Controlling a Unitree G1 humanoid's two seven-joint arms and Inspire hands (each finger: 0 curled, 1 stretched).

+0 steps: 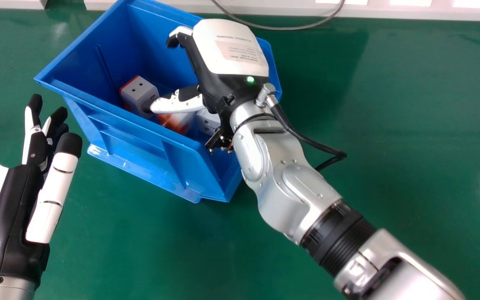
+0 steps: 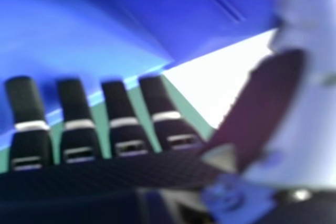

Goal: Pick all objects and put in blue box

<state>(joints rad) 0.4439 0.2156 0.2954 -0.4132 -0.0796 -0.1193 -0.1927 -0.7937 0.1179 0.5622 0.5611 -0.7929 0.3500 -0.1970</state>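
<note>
In the head view my right hand (image 1: 231, 50) is over the right part of the blue box (image 1: 140, 141), its thumb extended across the opening. Inside the box lie a white block with red edges (image 1: 140, 93), an orange and white item (image 1: 176, 121) and another white block (image 1: 208, 121), partly hidden by the hand. In the right hand view my right hand (image 2: 123, 129) has its fingers straight with nothing held, and the blue box wall (image 2: 68, 35) stands beyond them. My left hand (image 1: 52, 196) is open beside the box, at the head view's left.
A green table (image 1: 390, 146) surrounds the box. A grey cable (image 1: 281, 28) curves along the far edge, by a white ledge (image 1: 390, 10). A black cable loops off my right wrist.
</note>
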